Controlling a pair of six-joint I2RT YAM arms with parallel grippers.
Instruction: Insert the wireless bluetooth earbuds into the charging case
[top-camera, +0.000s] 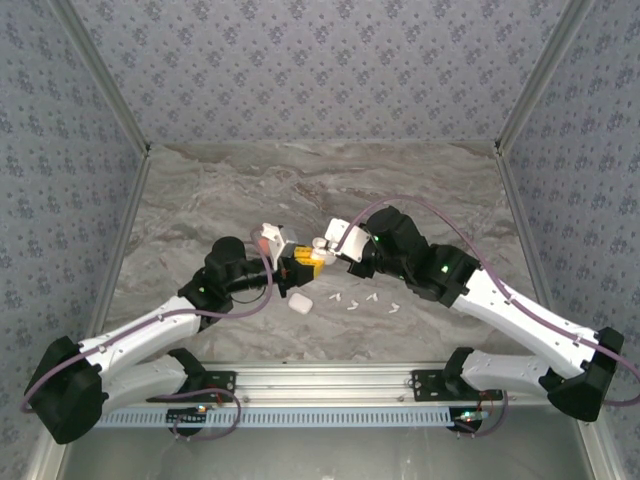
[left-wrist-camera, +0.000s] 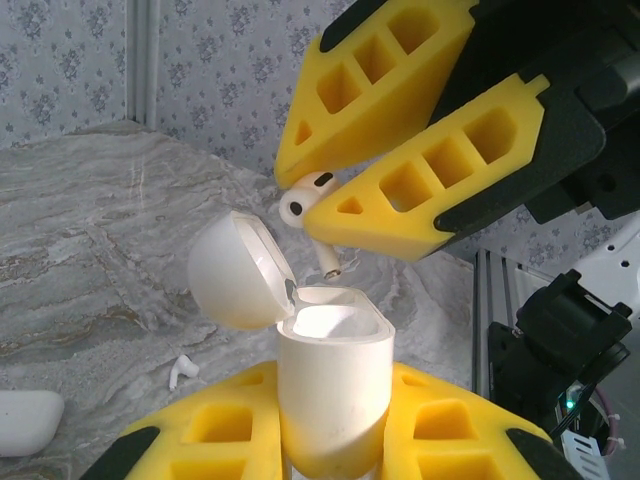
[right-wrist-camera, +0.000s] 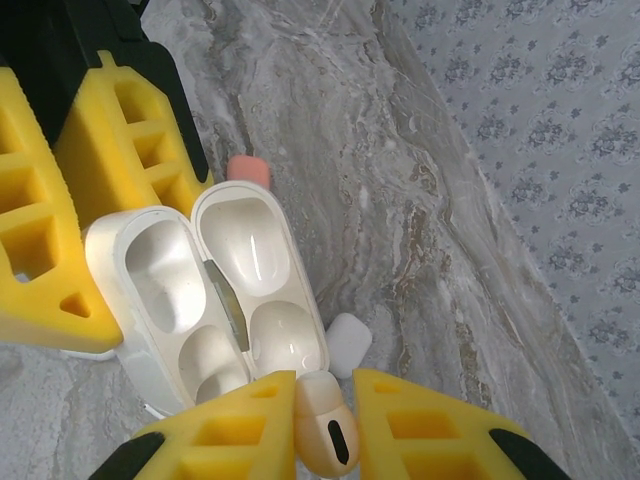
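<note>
Right gripper (right-wrist-camera: 325, 388): closed on a white earbud (left-wrist-camera: 303, 197), stem pointing down, just above the case's open mouth.
Left gripper (left-wrist-camera: 335, 385): clamped around the white case (left-wrist-camera: 330, 345), held upright, lid (left-wrist-camera: 235, 272) flipped back.
Table (top-camera: 200, 200): loose earbuds (top-camera: 360, 300) near the front edge, with a closed spare case (top-camera: 299, 303) beside them.

Free tabletop (top-camera: 300, 180) behind open case (left-wrist-camera: 330, 390)
</note>
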